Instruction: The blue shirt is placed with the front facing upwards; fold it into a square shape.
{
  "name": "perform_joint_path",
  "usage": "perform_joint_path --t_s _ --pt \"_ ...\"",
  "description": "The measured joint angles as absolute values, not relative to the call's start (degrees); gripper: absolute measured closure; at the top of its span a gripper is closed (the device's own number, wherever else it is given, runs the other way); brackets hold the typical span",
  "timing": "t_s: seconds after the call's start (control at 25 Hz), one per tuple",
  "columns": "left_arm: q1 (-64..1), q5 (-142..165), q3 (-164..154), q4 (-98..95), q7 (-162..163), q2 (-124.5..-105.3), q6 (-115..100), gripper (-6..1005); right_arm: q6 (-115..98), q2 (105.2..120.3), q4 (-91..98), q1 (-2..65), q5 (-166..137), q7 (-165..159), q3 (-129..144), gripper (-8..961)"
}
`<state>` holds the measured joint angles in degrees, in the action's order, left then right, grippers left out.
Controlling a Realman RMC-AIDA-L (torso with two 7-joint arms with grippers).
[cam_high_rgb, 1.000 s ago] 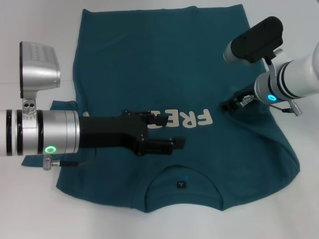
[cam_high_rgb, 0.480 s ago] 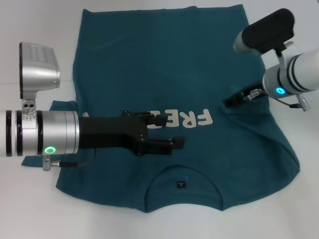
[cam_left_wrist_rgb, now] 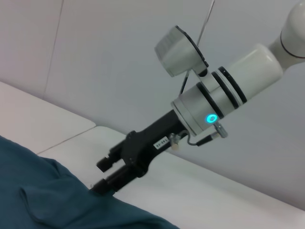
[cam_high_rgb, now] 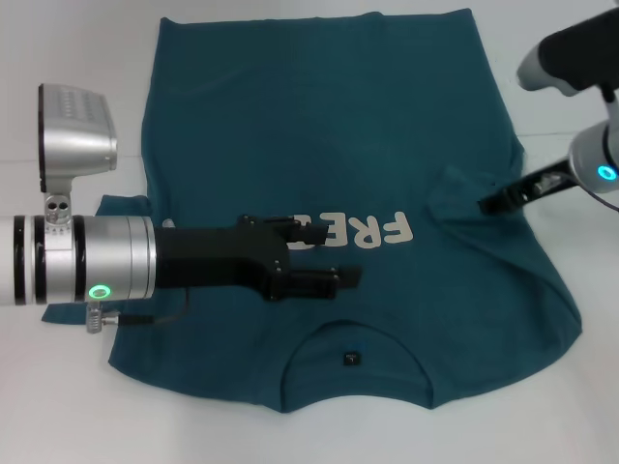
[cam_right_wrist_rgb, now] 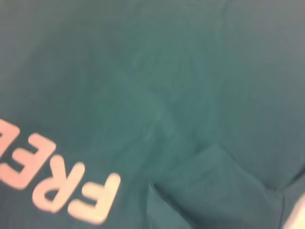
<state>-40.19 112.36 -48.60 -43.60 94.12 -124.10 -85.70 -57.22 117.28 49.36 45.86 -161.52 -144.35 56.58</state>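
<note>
From the head view, the blue shirt (cam_high_rgb: 329,184) lies spread flat on the white table (cam_high_rgb: 58,406), lettering up, collar nearest the robot. The left gripper (cam_high_rgb: 334,256) reaches over the shirt's chest, covering part of the white lettering (cam_high_rgb: 372,230), its jaws apart with nothing between them. The right gripper (cam_high_rgb: 495,201) sits at the shirt's right edge, beside the lettering, open at a folded flap of sleeve.

The left wrist view shows the right gripper (cam_left_wrist_rgb: 102,176) just above the shirt's (cam_left_wrist_rgb: 47,200) edge.

The right wrist view shows the shirt (cam_right_wrist_rgb: 157,86), the lettering (cam_right_wrist_rgb: 52,179) and the folded flap (cam_right_wrist_rgb: 214,191) beside it.
</note>
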Motion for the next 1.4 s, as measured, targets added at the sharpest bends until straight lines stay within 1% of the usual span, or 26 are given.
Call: perform_joint_path --t_s 0.24,0.4,0.52,0.84,1.4 --pt "-40.02 111.34 -48.69 -43.07 94.13 -124.1 -85.69 164 -62.49 116.66 49.82 44.37 -161.66 -143.62 53.37 261" --pt "-40.01 111.26 -48.76 -42.98 94.13 -124.1 -85.7 164 -62.39 116.17 49.89 43.34 -161.74 -143.58 53.14 261" --pt "-40.17 111.26 -48.78 -42.98 94.08 -124.1 -85.69 164 -61.5 116.09 49.9 43.07 -161.75 -143.39 53.07 262" --pt "-40.17 111.26 -48.78 -42.97 94.08 -124.1 -85.69 164 -59.22 117.14 49.86 43.46 -161.8 -142.07 53.74 264" --pt "-39.97 111.27 -48.78 -42.98 94.14 -124.1 -85.94 164 -55.38 118.44 48.55 44.73 -161.8 -141.95 57.04 268"
